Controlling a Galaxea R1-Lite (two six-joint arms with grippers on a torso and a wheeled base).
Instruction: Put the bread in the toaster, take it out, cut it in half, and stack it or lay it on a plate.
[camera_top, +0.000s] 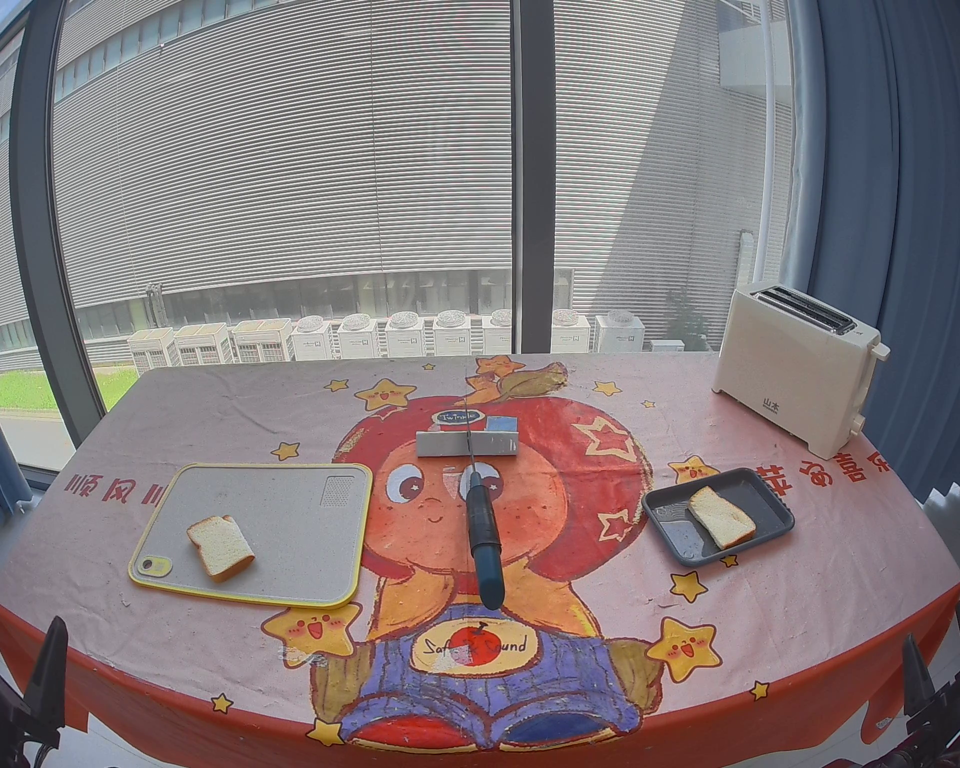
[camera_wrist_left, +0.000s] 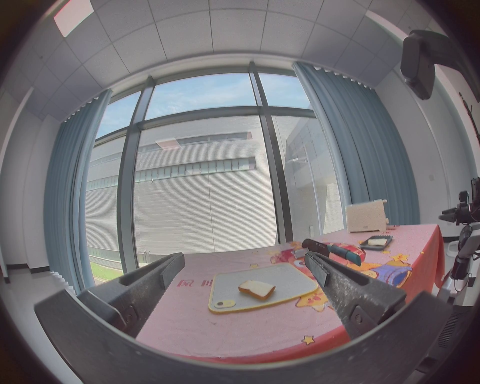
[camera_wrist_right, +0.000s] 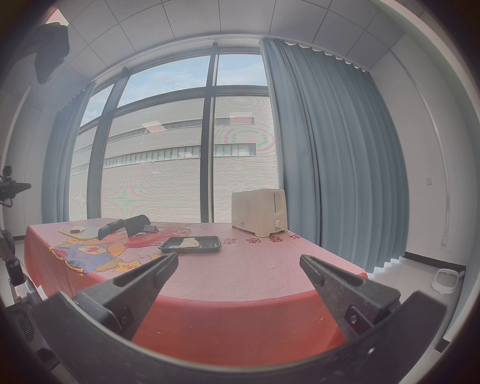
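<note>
Behind the table a tall window (camera_top: 300, 180) is seen, with a ribbed grey building outside and a blue curtain (camera_top: 880, 200) hung at the right. The table is covered by a pink tablecloth (camera_top: 820, 600) printed with a large cartoon figure and yellow stars.

On the robot's left side of the cloth a grey cutting board (camera_top: 290, 530) with a yellow rim is laid flat. A slice of bread (camera_top: 220, 546) is placed on it, toward its near left corner. At the middle of the table a knife (camera_top: 484, 540) with a dark blue handle is laid with the handle toward the robot. Its thin blade is passed across a small grey stand (camera_top: 467, 442) farther back.

On the right a dark grey tray (camera_top: 760, 495) is set, and a second piece of bread (camera_top: 721, 516) is laid in it, toward its right side. A cream toaster (camera_top: 795, 380) is stood at the far right of the table, behind the tray and apart from it, with its slots turned upward.

The left gripper (camera_wrist_left: 243, 261) is held off the near left edge of the table, its fingers spread wide and empty. The right gripper (camera_wrist_right: 239, 261) is held off the near right edge, likewise spread wide and gripping nothing. Both are positioned well apart from the bread, the knife and the tray.
</note>
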